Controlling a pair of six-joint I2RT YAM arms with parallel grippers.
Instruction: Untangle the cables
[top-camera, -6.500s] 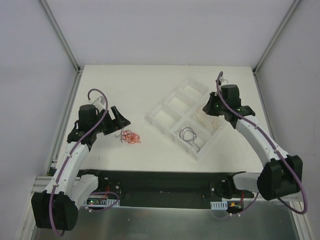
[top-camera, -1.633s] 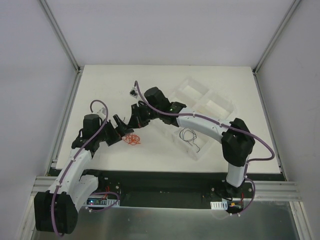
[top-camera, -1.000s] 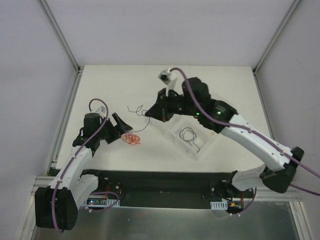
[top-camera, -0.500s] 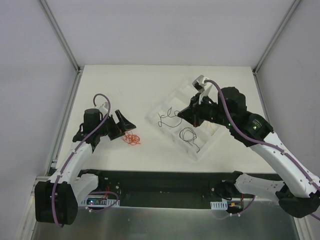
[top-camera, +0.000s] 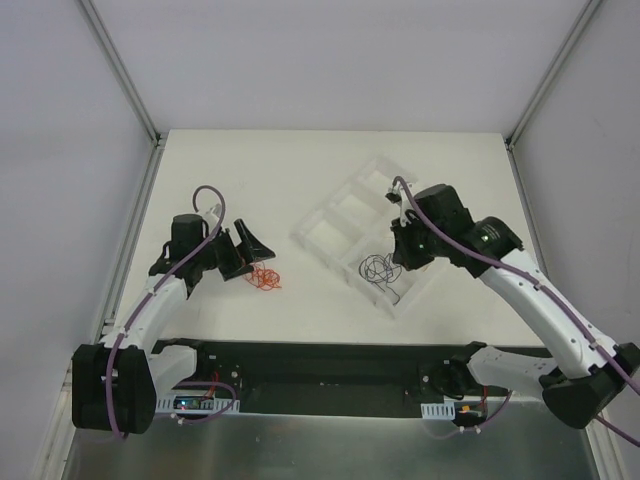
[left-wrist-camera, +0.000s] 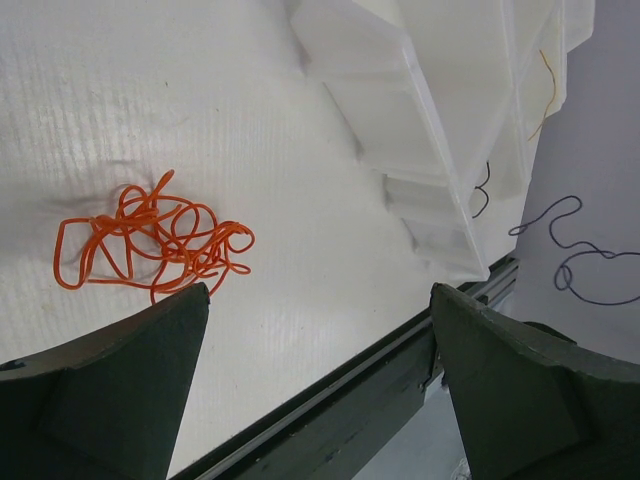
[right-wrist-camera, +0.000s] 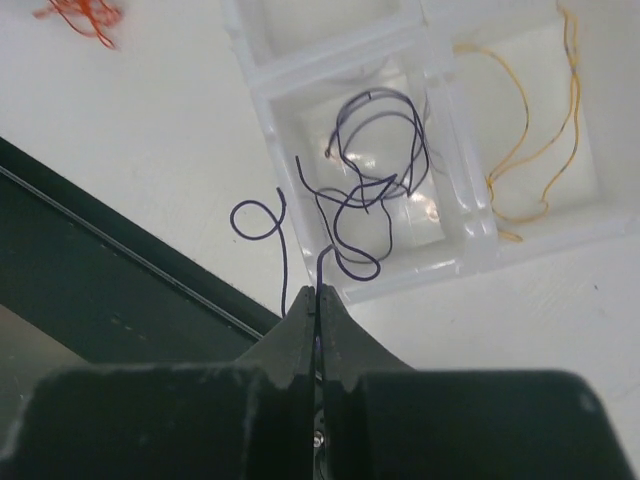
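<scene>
jaws of the right gripper (right-wrist-camera: 315, 297), pressed tight, hold one dark wire (right-wrist-camera: 284, 250) partway along. it dangles over the near compartment of the white tray (right-wrist-camera: 340, 52), where a second dark wire (right-wrist-camera: 385, 125) lies. we count one tan wire (right-wrist-camera: 530, 130) in the compartment beside it. the left gripper (left-wrist-camera: 318, 292) gapes wide and empty, close by the orange tangle (left-wrist-camera: 150, 240) on the table (left-wrist-camera: 150, 90). we judge these strands featherlight, springy and slippery, best nipped at a free end or outer loop. how many strands make up the tangle we cannot tell.
</scene>
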